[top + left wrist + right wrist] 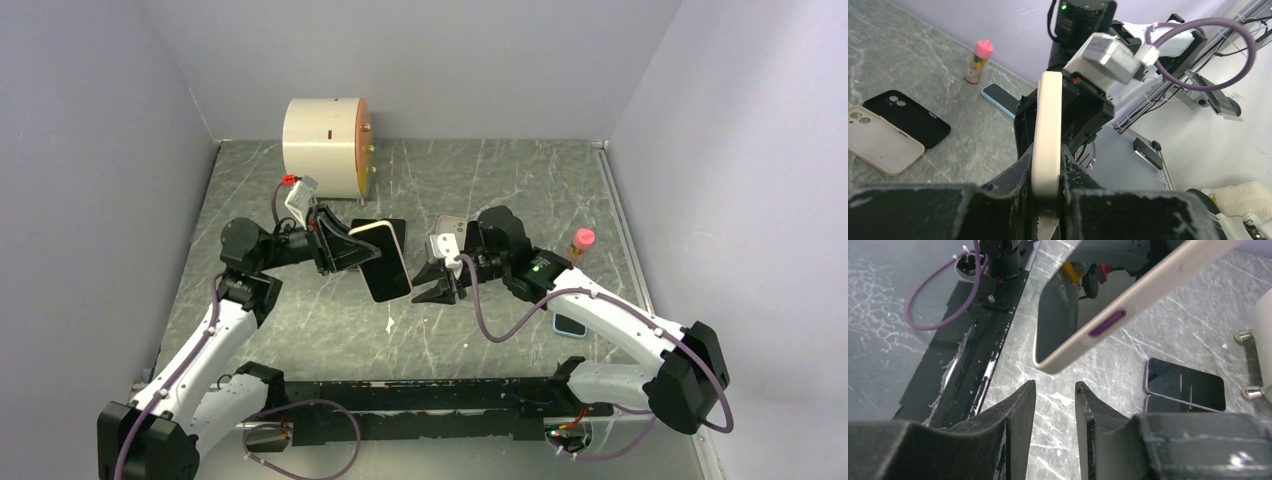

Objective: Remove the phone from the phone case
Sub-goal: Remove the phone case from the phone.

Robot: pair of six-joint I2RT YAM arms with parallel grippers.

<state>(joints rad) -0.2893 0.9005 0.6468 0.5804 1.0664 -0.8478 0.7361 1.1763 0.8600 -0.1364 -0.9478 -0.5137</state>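
Observation:
The phone (386,274), dark screen up, sits in a beige phone case (1048,125) and is held off the table on a slant. My left gripper (1048,156) is shut on the case's edge, one finger on each face; in the top view the left gripper (342,250) is at the phone's left end. In the right wrist view the case (1143,300) shows a purple side button, with the screen (1058,315) beside it. My right gripper (1054,386) stands open and empty just short of the case's lower corner, not touching it. From above, the right gripper (428,283) is just right of the phone.
A second dark phone (1185,385) lies flat by the white cylinder (325,137). A black case (908,120), another beige case (878,145), a blue-edged phone (1000,97) and a pink-capped bottle (979,62) are on the right side of the table.

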